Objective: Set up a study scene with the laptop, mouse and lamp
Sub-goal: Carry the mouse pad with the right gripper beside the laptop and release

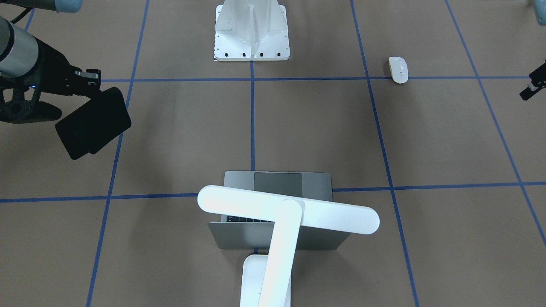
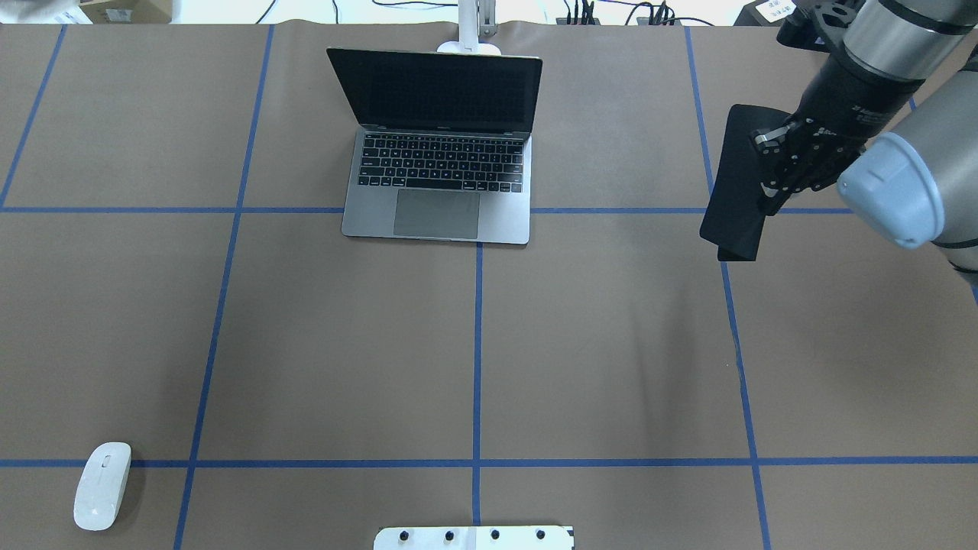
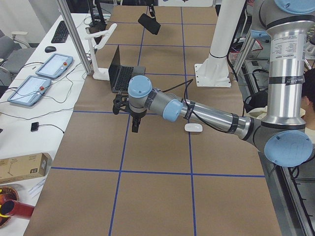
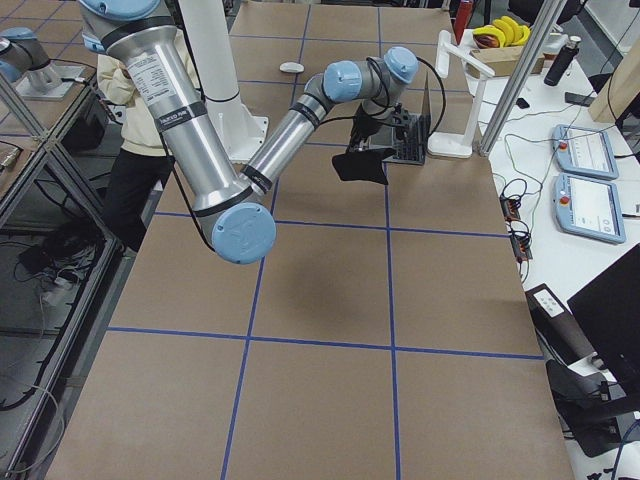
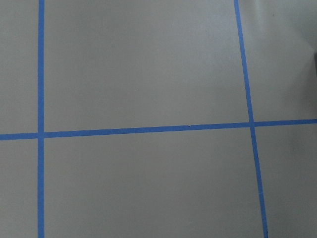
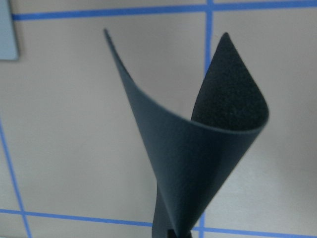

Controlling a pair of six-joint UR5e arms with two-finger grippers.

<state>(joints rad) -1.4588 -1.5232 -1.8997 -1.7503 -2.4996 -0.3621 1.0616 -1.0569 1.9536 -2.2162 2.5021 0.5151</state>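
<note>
Laptop (image 2: 437,183) stands open, screen facing the pedestal (image 1: 251,30).

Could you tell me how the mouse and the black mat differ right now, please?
The mouse is white and oval; the black mat is dark and curls. The mouse lies on the table; the black mat hangs above the table in the right gripper. Both are away from the laptop.

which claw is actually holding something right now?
The right claw: it pinches the black mat, curled and lifted off the table beside the laptop. The left claw hangs over bare table; nothing shows in it.
</note>
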